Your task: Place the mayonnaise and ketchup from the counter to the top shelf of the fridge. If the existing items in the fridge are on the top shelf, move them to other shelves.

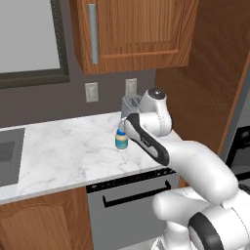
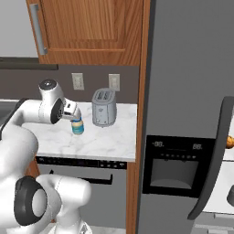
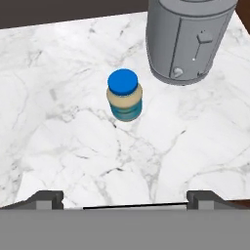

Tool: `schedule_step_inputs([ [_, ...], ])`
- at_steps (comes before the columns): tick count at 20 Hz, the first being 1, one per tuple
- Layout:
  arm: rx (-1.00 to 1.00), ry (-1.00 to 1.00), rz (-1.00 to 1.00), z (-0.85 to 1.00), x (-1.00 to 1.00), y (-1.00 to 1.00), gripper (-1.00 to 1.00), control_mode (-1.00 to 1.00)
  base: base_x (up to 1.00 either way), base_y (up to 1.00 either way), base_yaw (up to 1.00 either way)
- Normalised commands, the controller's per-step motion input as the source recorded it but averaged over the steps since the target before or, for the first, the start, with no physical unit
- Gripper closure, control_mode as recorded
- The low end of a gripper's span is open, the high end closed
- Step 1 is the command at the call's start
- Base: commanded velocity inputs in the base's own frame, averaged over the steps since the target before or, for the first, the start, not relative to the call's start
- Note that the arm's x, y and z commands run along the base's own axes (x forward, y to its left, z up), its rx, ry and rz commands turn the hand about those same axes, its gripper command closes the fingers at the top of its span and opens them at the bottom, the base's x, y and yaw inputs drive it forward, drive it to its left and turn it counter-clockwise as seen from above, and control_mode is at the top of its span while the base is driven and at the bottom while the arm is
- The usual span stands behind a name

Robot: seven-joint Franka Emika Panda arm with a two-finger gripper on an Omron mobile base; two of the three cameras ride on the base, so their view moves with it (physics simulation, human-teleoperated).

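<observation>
The mayonnaise (image 3: 124,95) is a small squat jar with creamy contents, a blue band and a blue lid. It stands upright on the white marble counter (image 3: 68,141), left of a grey toaster. My gripper (image 3: 125,199) hovers above it, open and empty, with the jar ahead of the fingertips (image 3: 49,197). From the base, the hand (image 2: 72,114) sits just over the jar (image 2: 77,127), and the arm partly covers the jar (image 1: 121,140). The grey fridge (image 2: 187,82) rises at the right, with a small orange fruit (image 2: 230,142) at its inner edge. The ketchup is out of view.
A grey toaster (image 2: 104,108) stands against the back wall, close to the right of the jar. Wooden upper cabinets (image 1: 132,34) hang overhead. A sink (image 1: 7,156) lies at the counter's left end, and a dishwasher front (image 1: 132,197) is below the counter.
</observation>
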Motion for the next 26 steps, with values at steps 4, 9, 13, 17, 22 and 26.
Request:
schedule_step_inputs([
  [4, -0.03, 0.00, 0.00, -0.29, 0.37, 0.18, -1.00, -1.00, 0.00, 0.00, 0.00],
  [9, -0.02, 0.00, 0.00, -0.33, 0.20, 0.02, -1.00, -1.00, 0.00, 0.00, 0.00],
  [13, -0.01, 0.00, 0.00, -0.29, 0.19, 0.00, -1.00, -1.00, 0.00, 0.00, 0.00],
  [17, 0.00, 0.00, 0.00, -0.16, 0.29, 0.00, -1.00, -1.00, 0.00, 0.00, 0.00],
  [22, 0.00, 0.00, 0.00, -0.14, 0.29, 0.00, -1.00, -1.00, 0.00, 0.00, 0.00],
  [26, 0.00, 0.00, 0.00, -0.13, 0.23, 0.00, -1.00, -1.00, 0.00, 0.00, 0.00],
])
